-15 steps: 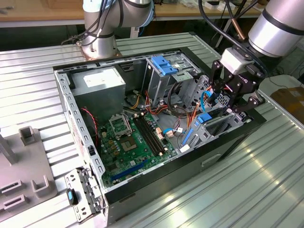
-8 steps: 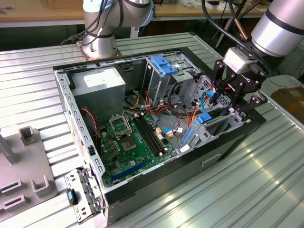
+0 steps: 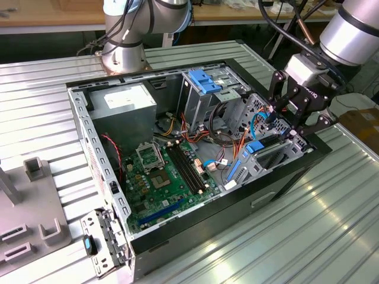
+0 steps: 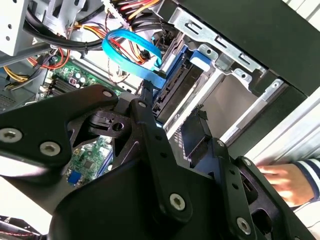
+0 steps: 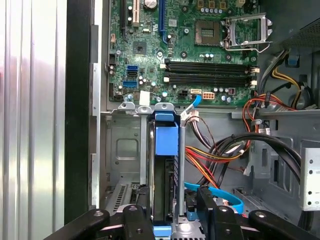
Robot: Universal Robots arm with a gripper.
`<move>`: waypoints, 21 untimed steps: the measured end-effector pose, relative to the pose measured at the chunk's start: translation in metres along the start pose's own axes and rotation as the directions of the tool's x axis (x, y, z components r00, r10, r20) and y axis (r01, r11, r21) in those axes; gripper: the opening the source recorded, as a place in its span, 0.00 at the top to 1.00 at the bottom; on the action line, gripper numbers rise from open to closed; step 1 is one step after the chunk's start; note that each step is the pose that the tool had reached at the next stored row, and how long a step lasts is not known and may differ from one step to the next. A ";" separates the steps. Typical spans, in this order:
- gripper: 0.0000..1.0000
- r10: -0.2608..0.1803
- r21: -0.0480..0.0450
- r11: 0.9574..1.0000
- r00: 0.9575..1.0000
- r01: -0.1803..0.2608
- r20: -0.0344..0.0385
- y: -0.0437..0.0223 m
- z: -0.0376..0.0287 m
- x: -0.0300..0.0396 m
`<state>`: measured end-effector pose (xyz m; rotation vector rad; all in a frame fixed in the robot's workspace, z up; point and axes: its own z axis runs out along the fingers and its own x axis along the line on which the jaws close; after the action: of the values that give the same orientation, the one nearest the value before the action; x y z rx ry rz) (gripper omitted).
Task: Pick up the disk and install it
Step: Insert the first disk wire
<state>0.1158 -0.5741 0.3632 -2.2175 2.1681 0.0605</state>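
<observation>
The disk (image 3: 267, 149), a dark slab in bright blue rails, stands on edge in the metal drive bay (image 3: 278, 163) at the corner of the open computer case on the exterior view's right. In the first wrist view the disk (image 5: 162, 185) is seen edge-on with its blue end tab uppermost. My gripper (image 3: 282, 127) hovers right over the bay. Its black fingers (image 5: 136, 220) straddle the end of the disk with a gap showing on one side, so my gripper (image 5: 172, 220) is open. In the second wrist view the disk (image 4: 172, 92) lies just past my gripper (image 4: 172, 107).
A thin blue flat cable (image 4: 130, 50) loops beside the bay among other wiring. The motherboard (image 3: 169, 177), power supply (image 3: 124, 103) and a light-blue flap (image 3: 204, 80) fill the case. A person's hand (image 4: 280, 182) rests outside the case wall. Grey fixtures (image 3: 29, 207) stand at the exterior view's left.
</observation>
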 end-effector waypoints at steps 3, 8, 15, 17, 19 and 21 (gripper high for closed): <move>0.50 0.000 0.000 1.000 1.000 0.000 0.001 -0.0010 -0.0002 -0.0001; 0.50 0.000 0.001 1.000 0.999 0.000 0.035 -0.0013 0.0018 0.0000; 0.50 0.000 0.002 1.000 0.998 0.000 0.067 -0.0013 0.0115 0.0005; 0.50 0.000 0.002 1.000 0.997 0.000 0.078 -0.0013 0.0122 0.0005; 0.50 0.000 0.002 1.000 0.997 0.000 0.078 -0.0013 0.0122 0.0005; 0.50 0.000 0.002 1.000 0.997 0.000 0.078 -0.0013 0.0122 0.0005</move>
<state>0.1171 -0.5739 0.3510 -2.1755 2.1268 0.1431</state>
